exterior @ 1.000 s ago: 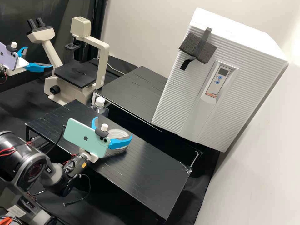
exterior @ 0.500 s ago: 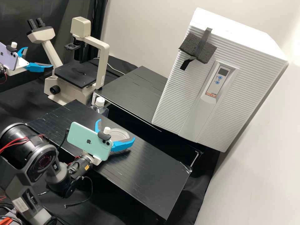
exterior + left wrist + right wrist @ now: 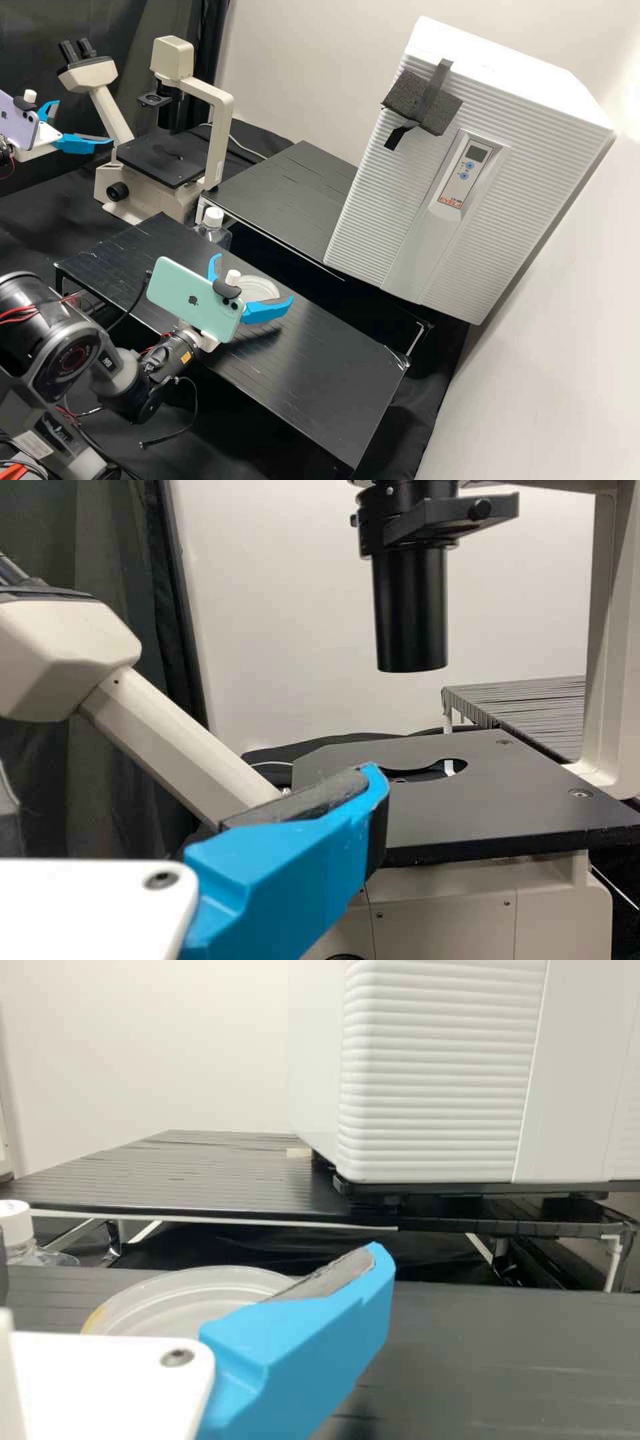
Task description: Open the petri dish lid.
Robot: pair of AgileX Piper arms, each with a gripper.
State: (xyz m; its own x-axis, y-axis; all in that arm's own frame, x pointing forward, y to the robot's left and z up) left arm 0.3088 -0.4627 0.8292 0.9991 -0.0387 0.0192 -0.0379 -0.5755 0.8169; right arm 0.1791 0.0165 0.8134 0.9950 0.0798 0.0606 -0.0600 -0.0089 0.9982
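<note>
My right fingers [image 3: 268, 312], smooth blue with dark grey padding, stood wide apart near the round, clear dish [image 3: 260, 287] on the lined black bench [image 3: 320, 373]; my left fingers [image 3: 83, 143] stood wide too, near the microscope [image 3: 217, 143].

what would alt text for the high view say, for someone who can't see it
The right gripper, jaws open, is at a round petri dish on a low black platform. The left gripper, also open, is at the left edge by a cream microscope; a large white cabinet stands at right.
</note>
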